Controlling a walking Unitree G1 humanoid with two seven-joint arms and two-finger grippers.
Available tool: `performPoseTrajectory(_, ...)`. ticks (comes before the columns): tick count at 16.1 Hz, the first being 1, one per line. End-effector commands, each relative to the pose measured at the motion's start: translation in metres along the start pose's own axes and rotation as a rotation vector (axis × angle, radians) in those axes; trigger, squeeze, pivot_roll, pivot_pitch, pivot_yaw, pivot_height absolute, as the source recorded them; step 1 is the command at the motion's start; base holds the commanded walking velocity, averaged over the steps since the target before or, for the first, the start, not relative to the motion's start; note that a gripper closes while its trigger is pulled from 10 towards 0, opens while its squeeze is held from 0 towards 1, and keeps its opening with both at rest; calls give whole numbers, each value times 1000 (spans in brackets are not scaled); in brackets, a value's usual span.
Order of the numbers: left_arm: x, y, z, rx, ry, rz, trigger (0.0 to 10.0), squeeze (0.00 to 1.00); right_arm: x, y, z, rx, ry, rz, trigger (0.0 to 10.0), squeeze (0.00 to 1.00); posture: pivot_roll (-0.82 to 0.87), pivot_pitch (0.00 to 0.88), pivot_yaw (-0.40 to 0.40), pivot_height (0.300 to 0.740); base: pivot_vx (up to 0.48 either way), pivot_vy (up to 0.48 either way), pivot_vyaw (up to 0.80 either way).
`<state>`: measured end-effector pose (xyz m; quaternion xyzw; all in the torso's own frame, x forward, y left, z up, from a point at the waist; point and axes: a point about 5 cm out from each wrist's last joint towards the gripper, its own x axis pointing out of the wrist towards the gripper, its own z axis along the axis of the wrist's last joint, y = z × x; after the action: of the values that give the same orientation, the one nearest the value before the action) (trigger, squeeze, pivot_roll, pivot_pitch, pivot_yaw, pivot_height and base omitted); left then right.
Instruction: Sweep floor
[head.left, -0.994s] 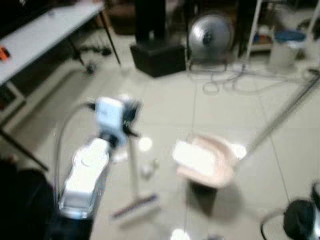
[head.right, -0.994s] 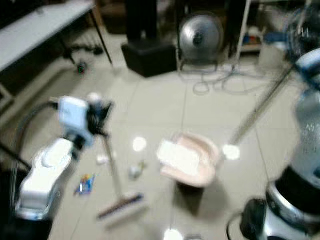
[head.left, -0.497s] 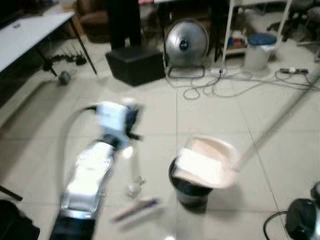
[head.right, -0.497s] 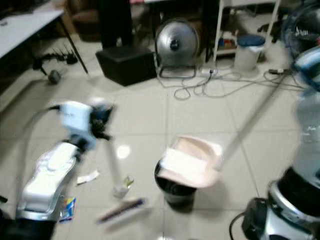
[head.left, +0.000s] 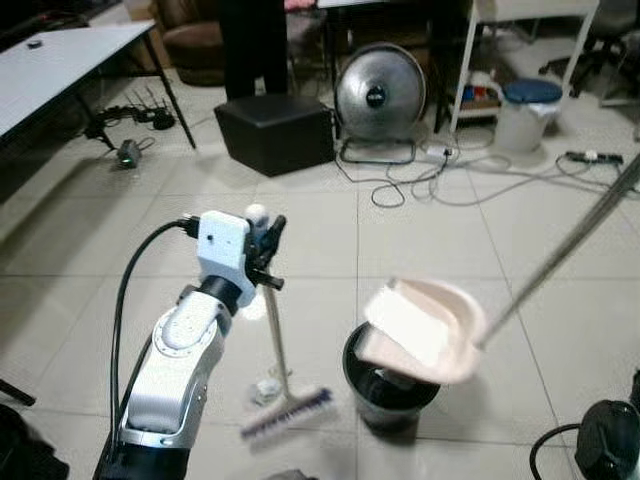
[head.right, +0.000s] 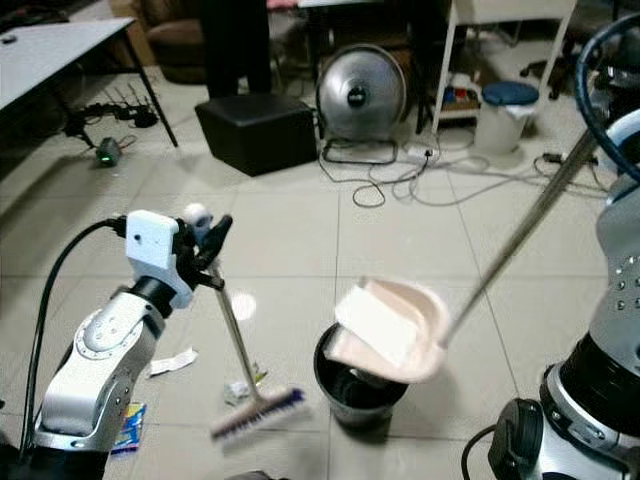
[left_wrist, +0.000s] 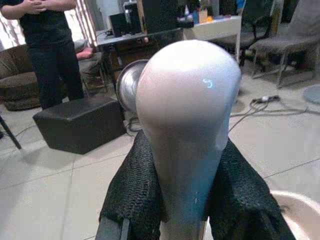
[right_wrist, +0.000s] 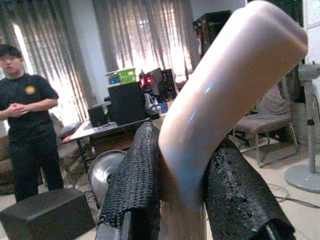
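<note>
A broom (head.right: 240, 355) is pinched by the left gripper (left_wrist: 186, 200), a dustpan (head.left: 425, 330) over the bin (head.left: 385, 395) by the right gripper (right_wrist: 185, 200); a person (right_wrist: 25, 130), perhaps watching, is seen far behind.

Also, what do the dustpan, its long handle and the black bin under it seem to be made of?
The dustpan looks like smooth pale pink plastic, with a soft even sheen. Its long handle seems to be metal, thin, grey and reflective, though the top end in the right gripper looks like glossy plastic. The black bin is probably plastic, dark with a slight gloss at the rim.
</note>
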<state>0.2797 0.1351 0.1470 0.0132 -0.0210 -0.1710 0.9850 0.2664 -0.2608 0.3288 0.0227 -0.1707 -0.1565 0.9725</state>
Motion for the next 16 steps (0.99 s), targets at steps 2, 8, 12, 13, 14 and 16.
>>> performPoseTrajectory(2, -2, 3, 6, 19, -17, 8, 10000, 0, 2, 8, 3, 29, -33, 38, 10000, 0, -126, 16, 69, 740, 0, 0, 0)
performPoseTrajectory(8, -10, -2, 8, 2, -7, 0, 10000, 0, 11, 19, -3, 43, -60, 112, 10000, 0, -103, 57, 66, 740, 0, 0, 0)
performPoseTrajectory(12, -16, 0, 10, 25, 4, 17, 10000, 0, 16, 38, -12, 17, -89, 224, 10000, 0, -79, 95, 66, 740, 0, 0, 0)
performPoseTrajectory(13, -18, 1, 11, 18, 4, 24, 10000, 0, 17, 43, -14, 4, -93, 249, 10000, 0, -79, 95, 66, 740, 0, 0, 0)
performPoseTrajectory(14, -19, 1, 11, 28, 7, 20, 10000, 0, 17, 50, -16, 9, -104, 279, 10000, 0, -65, 100, 70, 740, 0, 0, 0)
performPoseTrajectory(16, -22, 3, 14, 38, 7, 24, 10000, 0, 18, 55, -18, 19, -119, 293, 10000, 0, -45, 107, 77, 740, 0, 0, 0)
